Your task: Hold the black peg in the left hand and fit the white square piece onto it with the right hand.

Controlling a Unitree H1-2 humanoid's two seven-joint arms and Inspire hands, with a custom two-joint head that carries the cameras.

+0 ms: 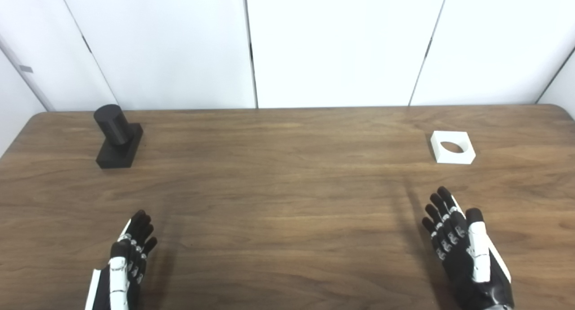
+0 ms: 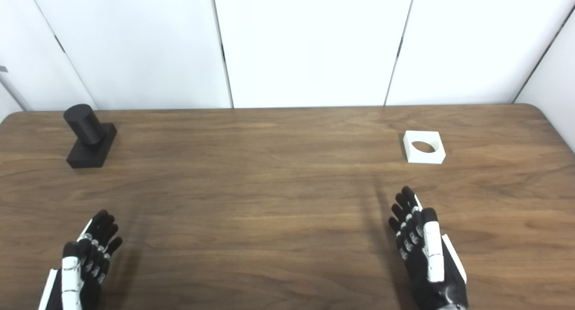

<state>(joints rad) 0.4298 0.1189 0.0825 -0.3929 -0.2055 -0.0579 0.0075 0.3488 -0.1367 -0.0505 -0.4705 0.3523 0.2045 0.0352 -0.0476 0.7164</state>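
The black peg (image 1: pixel 117 137), a round post on an oblong base, stands upright at the table's far left. The white square piece (image 1: pixel 453 147) with a round hole lies flat at the far right. My left hand (image 1: pixel 128 258) hovers near the front left edge, open, fingers stretched forward, well short of the peg. My right hand (image 1: pixel 462 247) is at the front right, open with straight fingers, a short way in front of the white piece. Neither hand holds anything.
The wooden table (image 1: pixel 287 188) runs across the whole view, its far edge against white wall panels (image 1: pixel 337 45). Its far right corner is rounded. Nothing else lies on it.
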